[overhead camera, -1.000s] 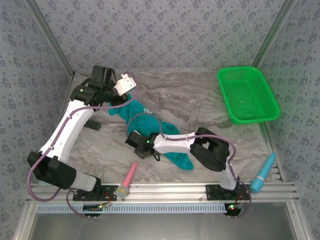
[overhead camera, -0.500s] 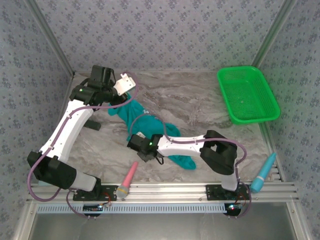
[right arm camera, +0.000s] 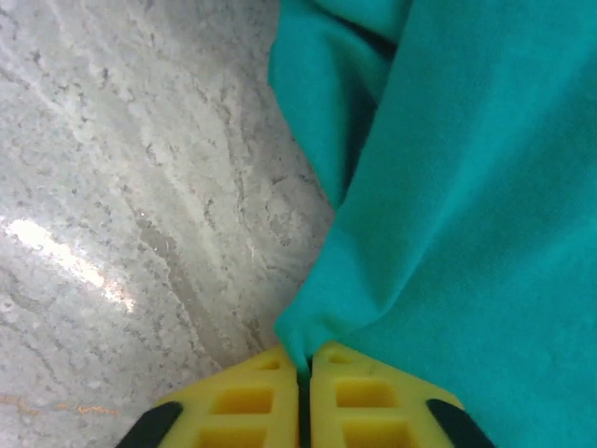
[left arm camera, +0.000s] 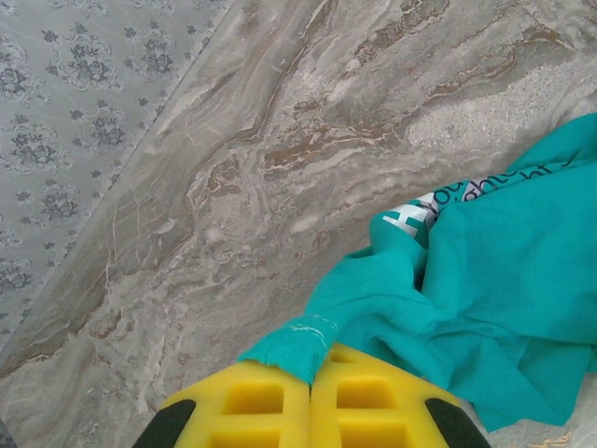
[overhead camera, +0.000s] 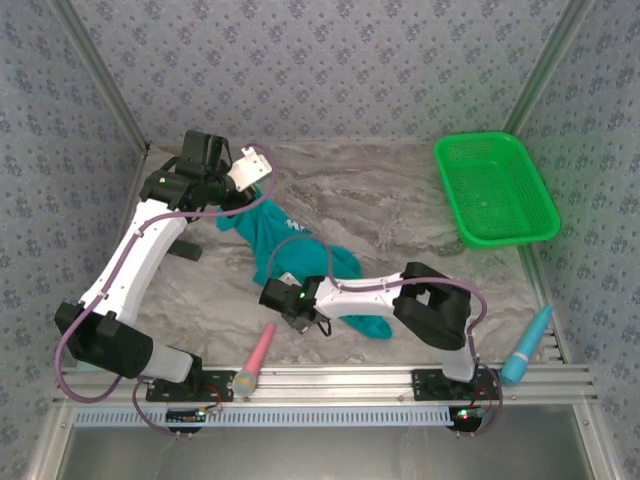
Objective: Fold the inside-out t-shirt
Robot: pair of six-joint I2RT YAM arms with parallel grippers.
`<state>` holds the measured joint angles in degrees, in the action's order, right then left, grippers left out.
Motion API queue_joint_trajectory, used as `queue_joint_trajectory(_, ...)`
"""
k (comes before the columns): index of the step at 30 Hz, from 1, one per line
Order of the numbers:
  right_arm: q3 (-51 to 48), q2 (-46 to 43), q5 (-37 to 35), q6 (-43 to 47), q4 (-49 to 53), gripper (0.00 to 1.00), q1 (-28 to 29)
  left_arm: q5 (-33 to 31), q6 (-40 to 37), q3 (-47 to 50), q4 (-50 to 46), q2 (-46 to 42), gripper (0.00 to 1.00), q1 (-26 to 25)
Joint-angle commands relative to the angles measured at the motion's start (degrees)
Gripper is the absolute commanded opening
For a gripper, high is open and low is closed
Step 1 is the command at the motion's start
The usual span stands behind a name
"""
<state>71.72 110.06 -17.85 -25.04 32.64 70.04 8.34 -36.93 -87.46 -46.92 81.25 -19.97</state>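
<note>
The inside-out t-shirt is teal and lies crumpled on the marble table, running from back left toward the front centre. My left gripper is at its far end, shut on a stitched hem edge; the yellow fingertips of the left gripper meet with cloth pinched between them. White lettering shows on a fold of the t-shirt. My right gripper is at the shirt's near left side. In the right wrist view the right gripper is shut on a folded corner of the t-shirt.
A green plastic basket stands at the back right. A pink cone-shaped object lies at the front edge and a blue one at the front right. Patterned walls close in the table on three sides.
The right gripper has shut on the shirt's near edge and its arm has shifted slightly toward the front. The left arm has stayed put, still gripping the hem.
</note>
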Motion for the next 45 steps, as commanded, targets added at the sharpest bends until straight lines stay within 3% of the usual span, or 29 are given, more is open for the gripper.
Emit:
queue_joint_trajectory(1,-1.84,-4.82,-3.21,-1.30,1.54,0.00,-0.81,0.28,-0.18,-0.99,-1.34,0.44,0.00,0.45)
queue_joint_trajectory(5,0.55,-14.80,-8.59,4.50,7.09,0.00,-5.95,-2.37,-1.29,-4.59,-1.91,0.32,0.00,0.50)
queue_joint_trajectory(9,8.85,-24.01,-10.02,16.24,10.97,0.00,-17.53,-3.46,-3.92,-13.95,-2.76,1.31,0.00,1.28)
queue_joint_trajectory(12,15.42,-28.47,-10.16,24.86,8.04,0.00,-26.00,-0.54,-6.75,-23.81,-6.74,3.69,0.00,1.25)
queue_joint_trajectory(15,23.02,-30.86,-12.41,30.24,7.21,0.00,-31.03,-4.49,-7.09,-30.20,-7.16,4.07,0.00,0.79)
queue_joint_trajectory(20,30.10,-37.11,-12.13,35.26,7.76,0.00,-30.80,-3.76,-9.41,-32.65,-8.73,-0.52,0.00,-3.08)
queue_joint_trajectory(24,30.57,-44.62,-12.42,34.75,9.99,0.00,-28.10,-4.38,-11.44,-29.44,-9.86,-7.06,0.00,-8.04)
queue_joint_trajectory(28,29.02,-50.14,-14.82,34.28,10.34,0.00,-25.93,-6.37,-12.13,-26.15,-7.65,-13.28,0.00,-8.66)
queue_joint_trajectory(32,26.69,-47.61,-16.39,35.98,7.29,0.00,-29.27,-8.52,-15.38,-27.61,-7.11,-11.88,0.00,-8.55)
queue_joint_trajectory(40,32.94,-31.18,-0.80,29.09,2.07,0.00,-48.51,-9.49,-18.07,-40.58,-8.44,7.12,0.00,-5.27)
queue_joint_trajectory(45,39.69,-23.95,2.50,29.93,2.17,0.00,-51.25,-11.00,-18.12,-54.13,-14.01,18.06,0.00,-3.23)
